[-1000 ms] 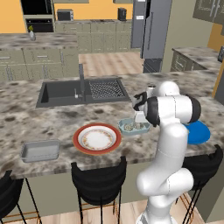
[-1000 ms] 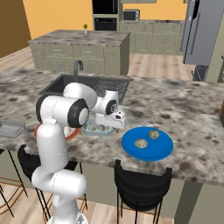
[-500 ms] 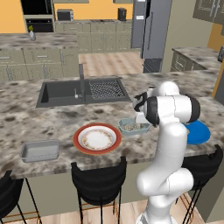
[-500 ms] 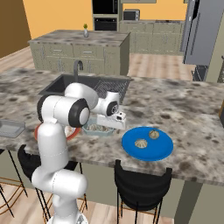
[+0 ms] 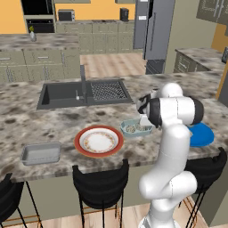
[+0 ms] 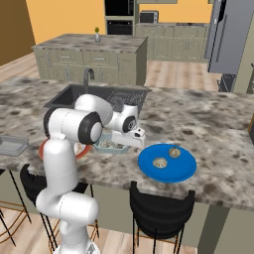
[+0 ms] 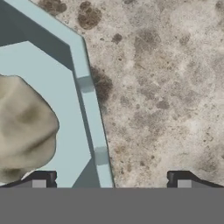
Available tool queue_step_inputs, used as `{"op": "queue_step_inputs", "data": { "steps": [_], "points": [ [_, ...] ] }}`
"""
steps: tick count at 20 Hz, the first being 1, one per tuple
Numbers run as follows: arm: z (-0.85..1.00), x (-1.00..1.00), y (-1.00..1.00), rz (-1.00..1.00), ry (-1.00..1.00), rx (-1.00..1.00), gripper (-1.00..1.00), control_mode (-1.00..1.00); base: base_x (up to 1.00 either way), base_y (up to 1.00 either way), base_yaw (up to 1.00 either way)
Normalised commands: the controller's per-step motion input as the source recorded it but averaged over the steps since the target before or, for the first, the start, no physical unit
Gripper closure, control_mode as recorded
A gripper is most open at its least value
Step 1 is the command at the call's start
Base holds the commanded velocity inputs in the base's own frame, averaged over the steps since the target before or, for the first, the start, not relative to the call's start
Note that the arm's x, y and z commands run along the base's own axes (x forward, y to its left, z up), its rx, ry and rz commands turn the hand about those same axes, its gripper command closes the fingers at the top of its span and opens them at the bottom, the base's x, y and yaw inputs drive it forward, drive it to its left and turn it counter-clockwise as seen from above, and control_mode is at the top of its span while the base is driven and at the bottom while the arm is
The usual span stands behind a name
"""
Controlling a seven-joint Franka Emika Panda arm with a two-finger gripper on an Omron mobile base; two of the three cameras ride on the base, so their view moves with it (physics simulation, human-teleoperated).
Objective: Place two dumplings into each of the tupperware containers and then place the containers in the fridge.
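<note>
Pale-blue container (image 7: 83,83) rim between wide claw (image 7: 111,178) tips, dumpling (image 7: 24,127) inside

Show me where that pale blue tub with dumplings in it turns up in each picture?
Left base view: the tub sits right of the red-rimmed plate, just left of the arm.
Right base view: the tub peeks out below the arm's hand, left of the blue disc.
Hand view: its rim runs down the middle, interior at left.
Shared landmark: the sink.

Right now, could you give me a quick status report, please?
Gripper open, straddling the container rim. Dumpling inside it. Two dumplings wait on blue plate. Nothing in the way.
</note>
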Motion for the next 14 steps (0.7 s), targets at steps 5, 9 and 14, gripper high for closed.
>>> {"op": "queue_step_inputs", "data": {
  "steps": [5,9,14],
  "points": [
    [-0.12,0.0,-0.02,0.0,0.0,0.0,-1.0,-1.0,0.0,0.0,0.0],
    [-0.07,0.0,0.0,0.0,0.0,0.0,1.0,-1.0,0.0,0.0,0.0],
    [0.0,0.0,0.0,0.0,0.0,0.0,1.0,-1.0,0.0,0.0,0.0]
  ]
}}
